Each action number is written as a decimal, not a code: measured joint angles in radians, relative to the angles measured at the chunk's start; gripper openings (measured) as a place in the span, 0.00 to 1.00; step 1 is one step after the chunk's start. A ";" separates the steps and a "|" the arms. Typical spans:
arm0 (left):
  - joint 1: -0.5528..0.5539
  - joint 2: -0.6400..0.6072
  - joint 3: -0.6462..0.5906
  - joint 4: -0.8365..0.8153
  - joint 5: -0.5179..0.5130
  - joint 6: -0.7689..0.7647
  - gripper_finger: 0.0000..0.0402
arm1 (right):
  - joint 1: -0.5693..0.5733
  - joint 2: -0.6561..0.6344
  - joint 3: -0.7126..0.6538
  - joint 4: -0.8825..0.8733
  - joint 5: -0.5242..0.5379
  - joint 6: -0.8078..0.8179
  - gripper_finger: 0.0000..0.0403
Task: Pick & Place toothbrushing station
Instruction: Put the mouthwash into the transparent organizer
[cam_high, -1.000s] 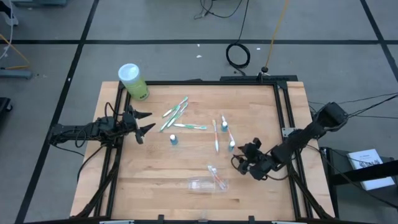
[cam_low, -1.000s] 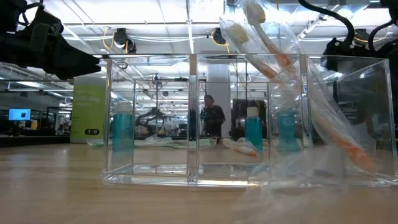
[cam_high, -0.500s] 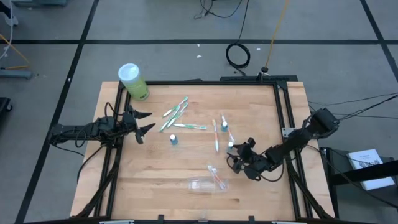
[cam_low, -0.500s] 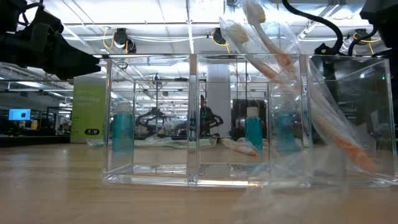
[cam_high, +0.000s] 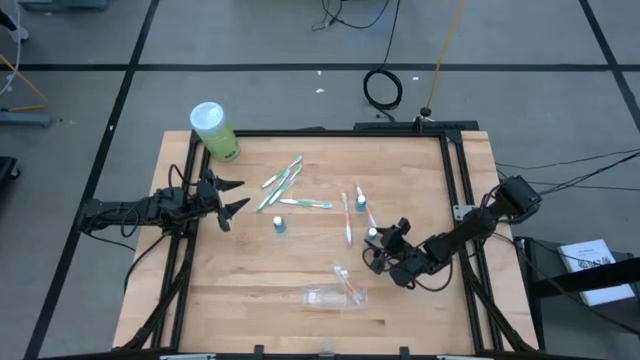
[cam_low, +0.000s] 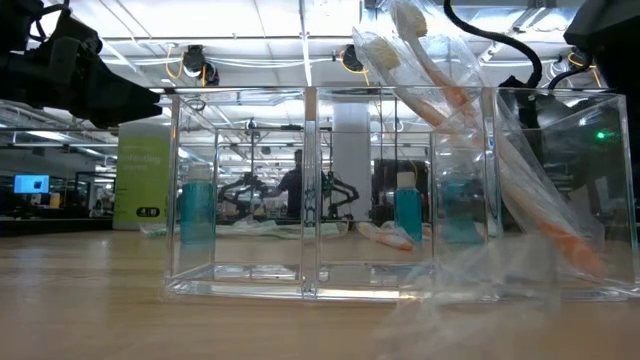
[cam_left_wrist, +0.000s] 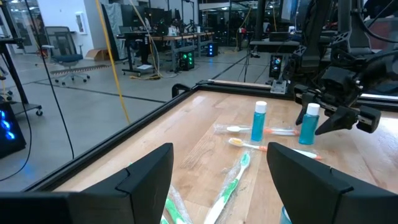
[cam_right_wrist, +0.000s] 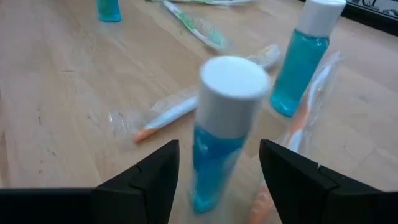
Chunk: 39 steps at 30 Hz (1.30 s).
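The right gripper (cam_high: 378, 250) has advanced toward eleven o'clock, open fingers now flanking a blue tube (cam_right_wrist: 221, 127); probably no contact yet. The left gripper (cam_high: 232, 196) waits open and empty at nine o'clock.

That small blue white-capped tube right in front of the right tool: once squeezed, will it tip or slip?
The blue tube stands upright, tall for its narrow base, so an off-centre nudge would probably topple it. Its sides look smooth and round, so it may twist or slip between the open right tool fingers. It seems small and light, likely easy to lift.
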 joint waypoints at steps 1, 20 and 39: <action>0.000 0.000 0.000 0.000 0.000 0.000 0.67 | -0.002 0.000 0.000 -0.001 -0.002 0.000 0.53; 0.000 0.000 0.000 0.000 0.000 0.000 0.67 | -0.002 0.000 0.000 0.000 -0.005 -0.003 0.25; 0.000 0.000 0.000 0.000 0.000 0.000 0.67 | -0.041 -0.111 0.000 0.242 -0.003 -0.368 0.23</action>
